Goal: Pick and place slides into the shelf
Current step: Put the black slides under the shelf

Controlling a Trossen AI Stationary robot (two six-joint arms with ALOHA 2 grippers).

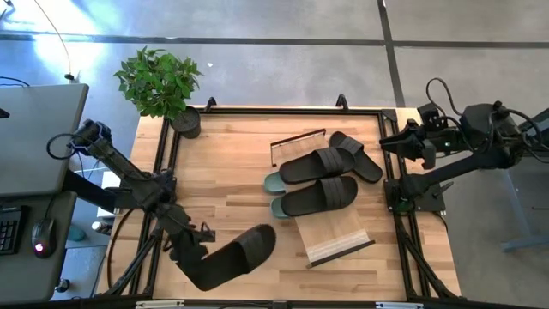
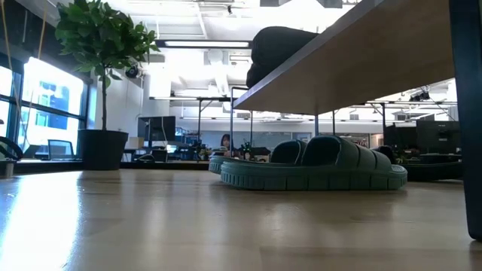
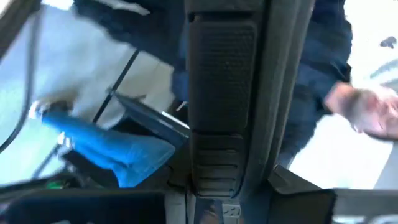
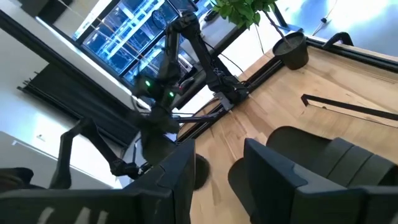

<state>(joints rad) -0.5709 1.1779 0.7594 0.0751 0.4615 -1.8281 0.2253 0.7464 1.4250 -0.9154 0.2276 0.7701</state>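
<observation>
Black rubber slide [image 1: 233,254] is pinched in the left gripper [image 1: 196,257] near the front-left part of the table [image 1: 232,172], jaws closed down narrow on its heel end, with the slide sticking out toward the middle of the table. Over on the right, the shelf [image 1: 336,232] already has two black slides [image 1: 319,163] lying across its sloped wood top, another black one [image 1: 358,154] sits just behind them, and the green pair [image 2: 316,165] is tucked underneath with only the heels peeking out in the high view. Right gripper [image 1: 410,142] hangs by the table's right edge holding nothing, fingers [image 4: 177,171] partly open.
</observation>
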